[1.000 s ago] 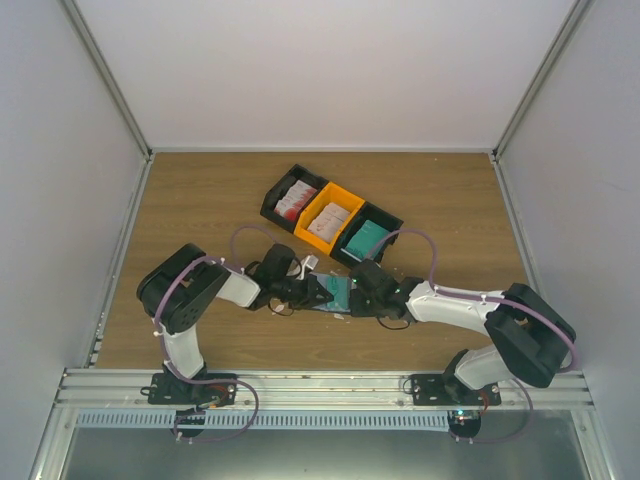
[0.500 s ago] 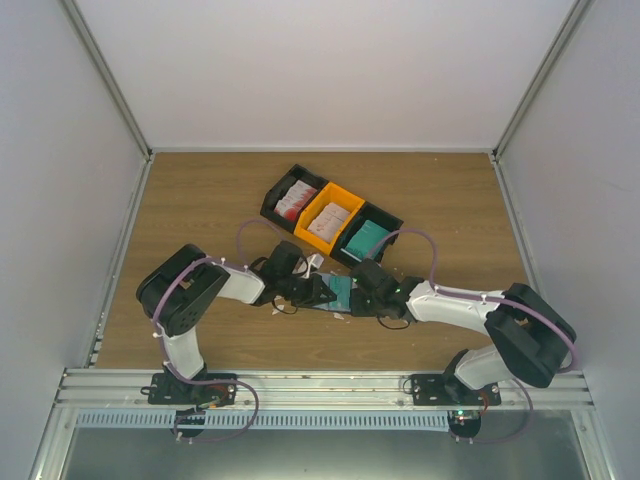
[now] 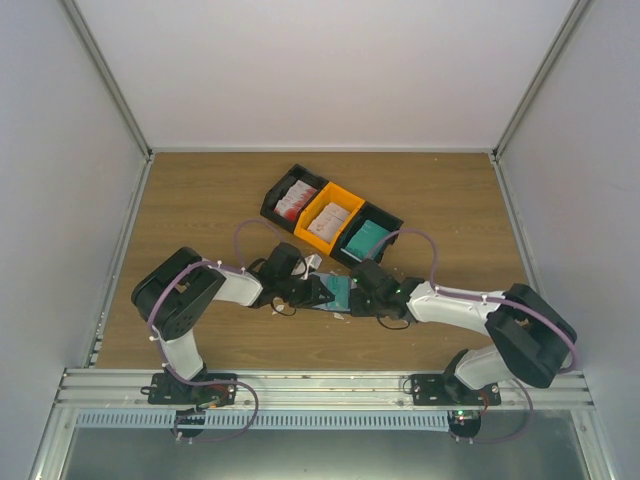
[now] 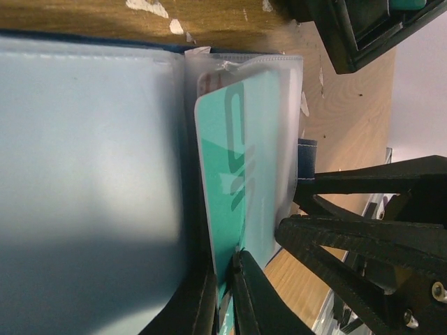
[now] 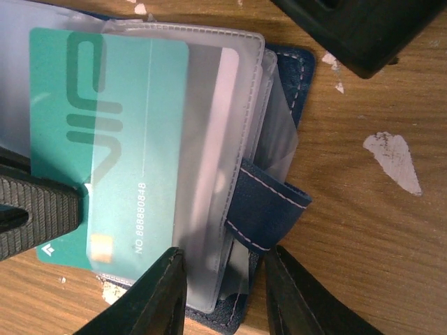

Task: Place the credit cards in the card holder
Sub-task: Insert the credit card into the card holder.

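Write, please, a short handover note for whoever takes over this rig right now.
Left end effector: shut on the teal card, which is partly inside the clear sleeve of the card holder.
Right end effector: jaws apart astride the holder's strap edge; grip unclear.
Done: one card partly inserted.
Left: push it fully home, then load the remaining cards from the bins.

2 black bins (image 3: 281,190), 1 orange bin (image 3: 320,238), 1 card holder (image 5: 269,202).
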Robot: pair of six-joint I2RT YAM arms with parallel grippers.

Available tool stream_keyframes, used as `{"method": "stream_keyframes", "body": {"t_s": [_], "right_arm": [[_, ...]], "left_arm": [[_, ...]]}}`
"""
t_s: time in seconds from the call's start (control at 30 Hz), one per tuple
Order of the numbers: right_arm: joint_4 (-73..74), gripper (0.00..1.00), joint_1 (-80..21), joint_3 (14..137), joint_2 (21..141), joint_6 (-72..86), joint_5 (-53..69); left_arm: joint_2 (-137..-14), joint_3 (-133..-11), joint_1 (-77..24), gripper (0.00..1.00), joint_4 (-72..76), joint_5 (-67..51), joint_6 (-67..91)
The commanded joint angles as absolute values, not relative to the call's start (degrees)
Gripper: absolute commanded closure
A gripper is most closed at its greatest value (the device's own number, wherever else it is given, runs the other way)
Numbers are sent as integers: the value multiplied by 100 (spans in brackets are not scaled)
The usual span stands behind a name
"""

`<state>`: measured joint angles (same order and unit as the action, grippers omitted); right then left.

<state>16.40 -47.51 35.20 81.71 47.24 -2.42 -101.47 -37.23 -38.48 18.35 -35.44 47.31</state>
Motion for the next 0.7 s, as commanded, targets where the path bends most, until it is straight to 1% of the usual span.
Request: {"method": "stream_keyframes", "body": {"t_s": [0.0,0.17,0.43,0.53,0.67], "right_arm": [[1636,64,-4729,3295,8113,4700,-24],[1445,57,-4718,3287,7986,4685,216],[1560,56,-4711,3348,7897,4733,28],[1691,56,-4703,3357,7785,4815,-176],[1808,52,-4694,3353,7547,4868,-336]], "left_arm": [[-10313,-3707,-3806,90,1642,-3448,4551],[-10418,-3926,-3878,85,1424,-3499,4318],[-10334,-4096,-4063,78,1150,-3404,4062],[-10192,-4105,-4085,72,922,-3167,4014],[-9830,-4124,-4109,60,512,-2819,3887]]}}
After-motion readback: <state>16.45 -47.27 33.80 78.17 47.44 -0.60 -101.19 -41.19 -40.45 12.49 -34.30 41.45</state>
